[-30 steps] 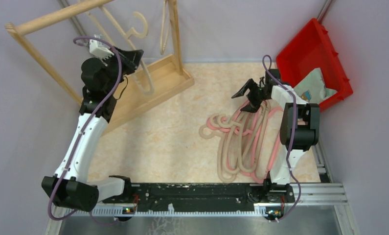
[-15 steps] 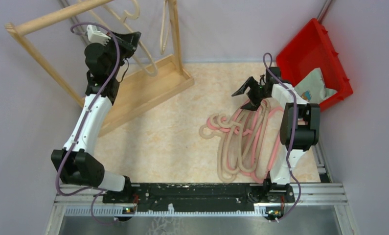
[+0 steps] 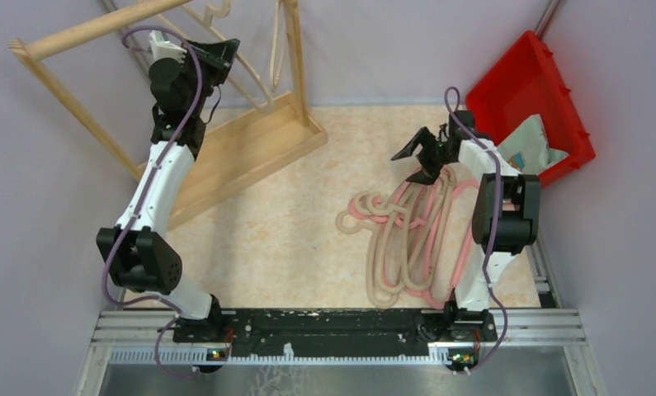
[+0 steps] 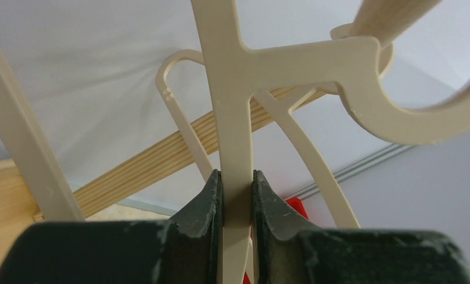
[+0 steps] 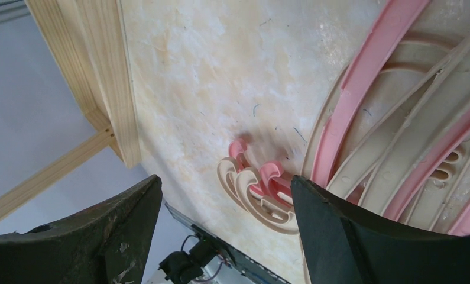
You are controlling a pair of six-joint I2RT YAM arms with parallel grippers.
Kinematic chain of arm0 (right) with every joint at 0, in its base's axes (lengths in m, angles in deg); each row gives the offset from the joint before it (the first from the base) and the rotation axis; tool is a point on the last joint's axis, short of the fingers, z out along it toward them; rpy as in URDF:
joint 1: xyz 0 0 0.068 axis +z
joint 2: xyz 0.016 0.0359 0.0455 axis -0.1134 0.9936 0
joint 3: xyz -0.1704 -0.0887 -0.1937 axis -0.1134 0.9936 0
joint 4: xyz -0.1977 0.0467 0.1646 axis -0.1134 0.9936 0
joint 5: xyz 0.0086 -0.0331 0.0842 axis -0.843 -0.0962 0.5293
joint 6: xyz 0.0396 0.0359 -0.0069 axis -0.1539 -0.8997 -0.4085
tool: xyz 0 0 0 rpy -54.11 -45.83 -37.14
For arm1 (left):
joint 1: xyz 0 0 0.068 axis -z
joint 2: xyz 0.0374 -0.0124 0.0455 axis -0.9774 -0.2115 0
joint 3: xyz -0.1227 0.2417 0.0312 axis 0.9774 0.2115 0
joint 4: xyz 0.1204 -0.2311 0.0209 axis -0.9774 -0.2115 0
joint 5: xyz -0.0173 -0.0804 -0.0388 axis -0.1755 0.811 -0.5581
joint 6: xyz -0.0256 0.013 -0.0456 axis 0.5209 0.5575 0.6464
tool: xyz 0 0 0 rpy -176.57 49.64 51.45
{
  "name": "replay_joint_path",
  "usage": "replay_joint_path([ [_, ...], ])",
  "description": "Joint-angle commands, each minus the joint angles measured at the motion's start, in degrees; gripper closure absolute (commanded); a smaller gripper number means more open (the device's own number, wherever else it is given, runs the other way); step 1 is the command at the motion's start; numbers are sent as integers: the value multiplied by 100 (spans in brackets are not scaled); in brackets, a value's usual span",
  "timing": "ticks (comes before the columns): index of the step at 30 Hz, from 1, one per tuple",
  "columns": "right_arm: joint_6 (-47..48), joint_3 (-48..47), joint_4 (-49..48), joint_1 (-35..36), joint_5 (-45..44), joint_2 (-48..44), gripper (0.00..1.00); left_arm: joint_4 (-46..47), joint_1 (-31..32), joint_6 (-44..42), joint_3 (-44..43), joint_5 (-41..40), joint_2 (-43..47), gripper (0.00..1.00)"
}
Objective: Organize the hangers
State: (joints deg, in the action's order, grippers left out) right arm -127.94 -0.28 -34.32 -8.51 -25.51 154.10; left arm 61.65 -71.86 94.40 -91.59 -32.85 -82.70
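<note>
My left gripper (image 3: 222, 54) is raised by the wooden rack and shut on a beige hanger (image 3: 255, 87). In the left wrist view the hanger's flat bar (image 4: 235, 118) is pinched between the jaws of my left gripper (image 4: 237, 184). Its hook (image 4: 398, 118) curves just under the rack's top pole (image 4: 392, 15). Another beige hanger (image 3: 276, 58) hangs on the rack. A pile of beige and pink hangers (image 3: 407, 239) lies on the table at the right. My right gripper (image 3: 421, 159) is open and empty over the pile's far end. In the right wrist view my right gripper (image 5: 225, 180) shows the pile's hooks (image 5: 259, 192) between its fingers.
The light wooden rack stands at the back left, with its tray-like base (image 3: 242, 148) and a slanting top pole (image 3: 101, 29). A red bin (image 3: 526, 87) holding a bag (image 3: 530, 144) sits at the back right. The arms' rail (image 3: 332, 326) runs along the near edge.
My left arm has stretched up and back, carrying the beige hanger higher towards the rack's top pole. My right gripper has stayed open over the pile, barely moving.
</note>
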Motion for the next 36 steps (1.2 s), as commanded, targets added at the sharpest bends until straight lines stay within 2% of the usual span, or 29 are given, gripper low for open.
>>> replay_joint_path([
  [1,8,-330,5,-10,-46,-197,20,8,-56,447,-234,52,-197,100],
  [13,2,-311,-19,-16,-63,-118,20,202,-90,793,-626,183,-508,100],
  [18,-16,-331,-28,-11,-55,-67,20,-276,-150,1186,-989,160,-654,100],
  [24,-9,-318,-27,-19,-53,-45,21,-535,-166,1436,-1035,51,-631,100],
  [26,-14,-309,-46,-18,-55,-41,20,-580,-179,1425,-1038,36,-623,88],
  [29,-30,-297,-66,-13,-54,-37,19,-580,-179,1292,-1050,70,-613,82],
  [30,-34,-283,-71,-13,-70,-37,18,-557,-180,1241,-1065,95,-613,76],
  [33,-34,-279,-71,-19,-72,-37,16,-447,-185,1038,-1117,219,-579,48],
  [36,-17,-280,-64,-13,-81,-37,15,-477,-189,755,-1228,286,-531,37],
])
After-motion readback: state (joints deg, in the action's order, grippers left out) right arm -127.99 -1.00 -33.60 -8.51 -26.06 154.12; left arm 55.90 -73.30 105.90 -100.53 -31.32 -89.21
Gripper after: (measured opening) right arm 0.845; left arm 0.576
